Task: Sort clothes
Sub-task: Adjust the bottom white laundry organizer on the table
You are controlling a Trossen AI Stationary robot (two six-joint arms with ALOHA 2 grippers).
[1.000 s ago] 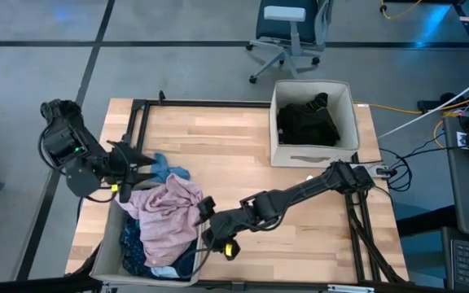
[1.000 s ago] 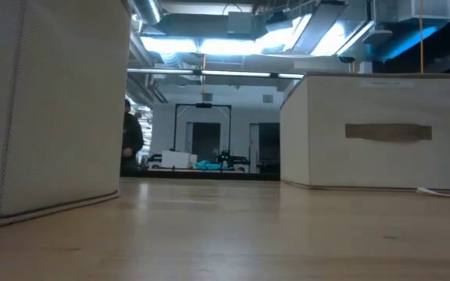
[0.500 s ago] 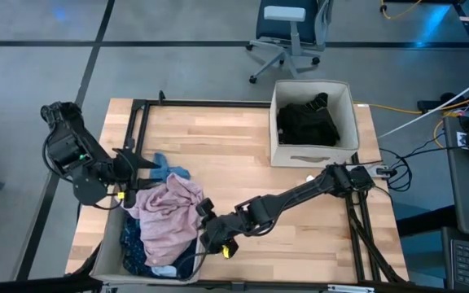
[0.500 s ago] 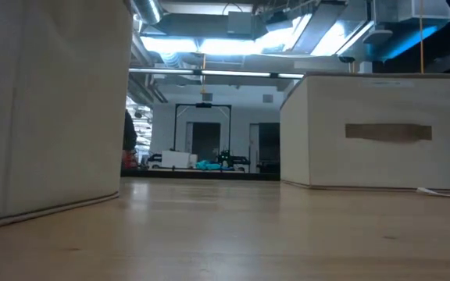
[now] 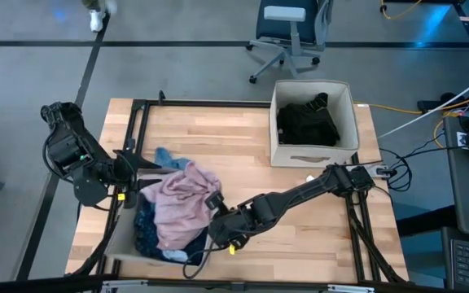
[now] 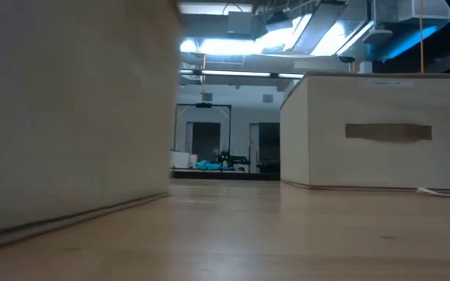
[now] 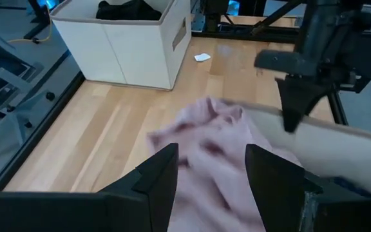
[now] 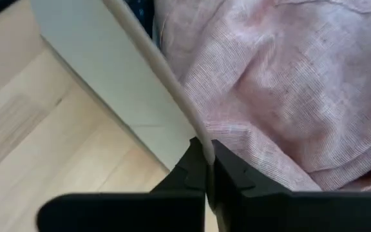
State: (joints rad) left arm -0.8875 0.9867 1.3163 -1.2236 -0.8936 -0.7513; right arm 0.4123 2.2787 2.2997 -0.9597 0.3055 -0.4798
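Bin rim pinched by right gripper (image 8: 203,161).
Fingers are clamped together on the beige bin (image 5: 124,244) edge; pink top (image 5: 181,199) is heaped inside. Left gripper (image 5: 141,165), fingers apart, is held beside it.

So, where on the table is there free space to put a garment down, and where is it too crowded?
Bare wood lies between the full bin at the near left and the bin of black clothes at the far right, and along the near edge under the right arm. It is crowded at the full bin: the pink top overflows, the right gripper pinches its rim, and the left gripper is open beside it.
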